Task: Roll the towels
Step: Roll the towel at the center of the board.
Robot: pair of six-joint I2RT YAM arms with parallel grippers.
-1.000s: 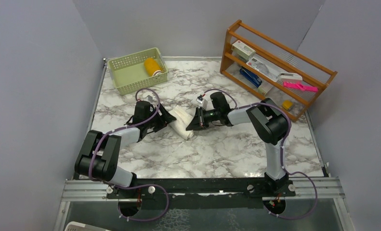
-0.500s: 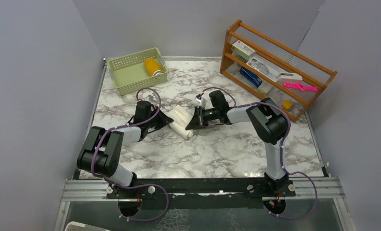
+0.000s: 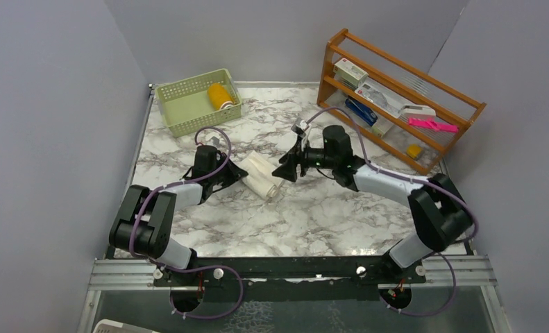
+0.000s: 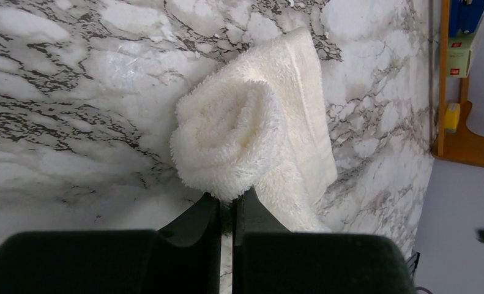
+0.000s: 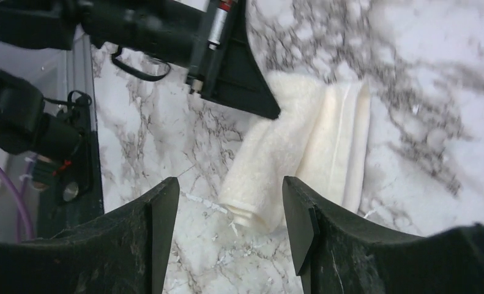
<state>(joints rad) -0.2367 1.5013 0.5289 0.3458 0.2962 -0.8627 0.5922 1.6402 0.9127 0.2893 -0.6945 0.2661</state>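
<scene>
The marble surface takes up most of my overhead feed, with both arms reaching in toward its middle. A wooden rack of odds and ends stands along the far right and has no part in this job. The green basket sits in the far left corner with the yellow towel lying in it as a tight roll, so I count that one as done. The cream towel lies on the surface between the two arms, rolled up, though a flat flap trails along one side (I'd call it a loose roll). The right end effector hovers just off the roll's far end with its jaws spread and nothing between them, presumably leaving room for the other arm. The left end effector is closed at the near end, its tips sunk into the pile under the spiral. I read that as a pinch to keep the roll from unwinding, likely ahead of rolling up the rest of the towel.
</scene>
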